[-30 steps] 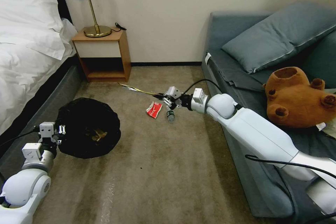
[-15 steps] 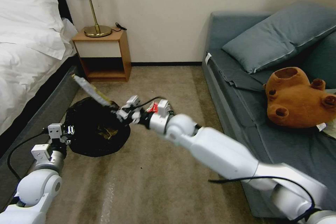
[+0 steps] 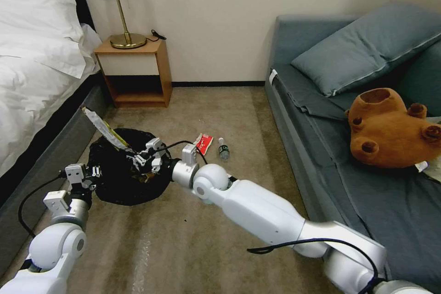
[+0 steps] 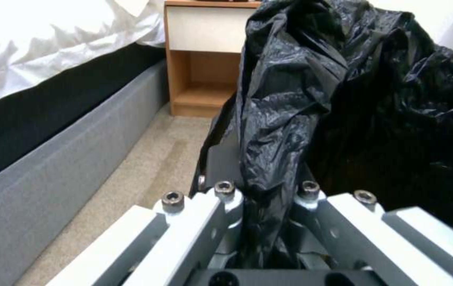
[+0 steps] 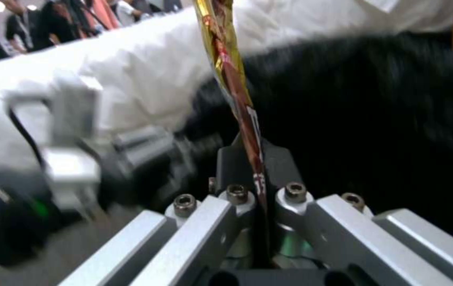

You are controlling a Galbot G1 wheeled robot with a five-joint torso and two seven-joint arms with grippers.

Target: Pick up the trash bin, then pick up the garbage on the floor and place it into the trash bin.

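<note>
The right gripper (image 3: 140,160) has its jaws clenched on one end of the long gold-brown snack wrapper (image 3: 104,129). It hangs over the mouth of the trash bin (image 3: 124,183), near the bin's right side. From the jaws the wrapper's long axis runs up and away to the far left, its free end pointing toward the bed (image 3: 36,78) — stiff and slanted, not drooping. In the right wrist view the wrapper (image 5: 232,79) rises straight out from between the closed jaws, gold with a red-brown printed band, against the black bag and the white bedding behind.

The left gripper (image 3: 89,173) sits at the bin's near-left edge, jaws clamped on a gathered fold of the black liner bag (image 4: 284,119). The left wrist view shows the crinkly plastic pinched between them and bunching upward. The bin is held low over the carpet (image 3: 206,239), beside the bed's grey base, its opening facing up and toward the robot; something brownish (image 3: 149,179) lies inside, partly hidden by the right gripper.

Farther right on the carpet lie two more pieces of garbage — a red-and-white packet (image 3: 204,144) and, just to its right, a small clear bottle (image 3: 223,148) with a green label, lying on its side with its long axis running near to far. They are near each other but not touching, well apart from the bin.

A wooden nightstand (image 3: 135,71) with a brass lamp (image 3: 121,9) stands against the far wall. On the grey sofa (image 3: 321,115) at right lies a brown plush bear (image 3: 390,128).
</note>
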